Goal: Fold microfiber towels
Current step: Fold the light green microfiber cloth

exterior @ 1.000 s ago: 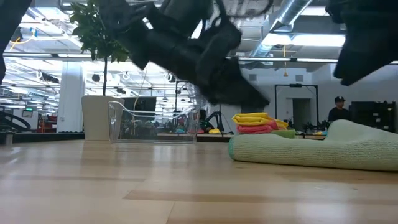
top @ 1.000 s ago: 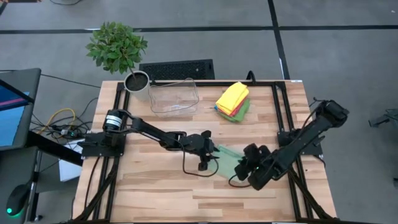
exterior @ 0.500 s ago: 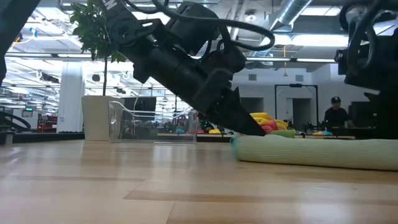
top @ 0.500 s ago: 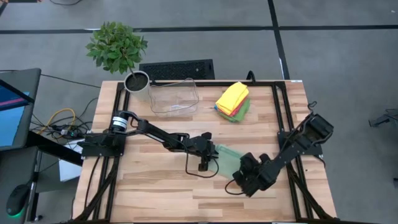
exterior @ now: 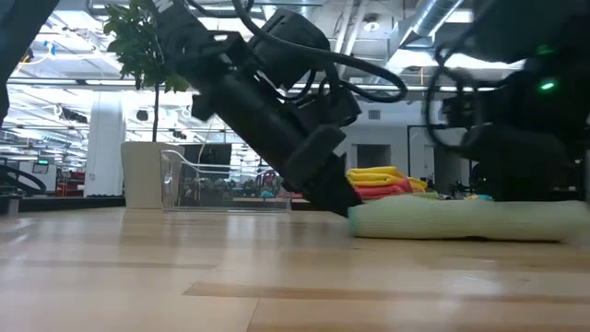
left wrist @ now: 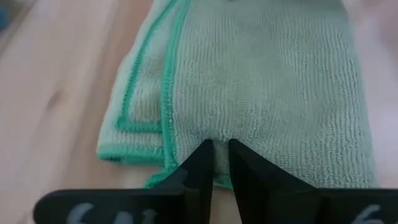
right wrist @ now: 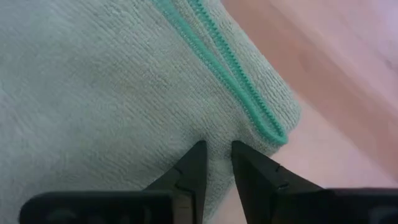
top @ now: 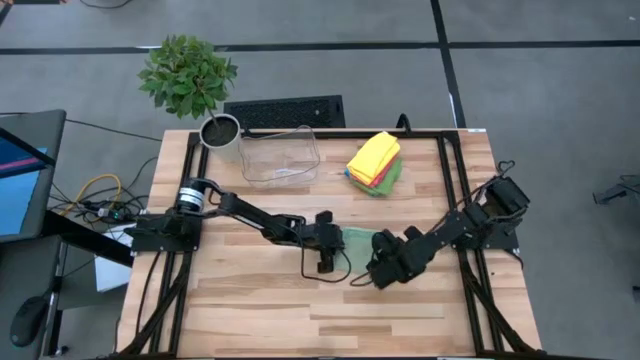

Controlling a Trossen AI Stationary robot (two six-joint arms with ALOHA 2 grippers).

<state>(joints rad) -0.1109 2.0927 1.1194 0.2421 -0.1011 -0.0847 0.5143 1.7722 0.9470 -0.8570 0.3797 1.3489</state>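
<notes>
High view: both pincers — left (top: 343, 238); right (top: 377, 262) — pinch sage towel (top: 360, 243).

Open-plan robotics lab. Exposed ceiling ducts (exterior: 433, 18) and strip lights behind the wooden bench (top: 250, 290). More test stations back there, grey floor around it.

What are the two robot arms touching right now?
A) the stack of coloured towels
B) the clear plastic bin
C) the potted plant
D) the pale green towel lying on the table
D: both the left gripper and the right gripper pinch edges of the pale green towel, while the bin, stack and plant sit apart at the table's far side.
</notes>
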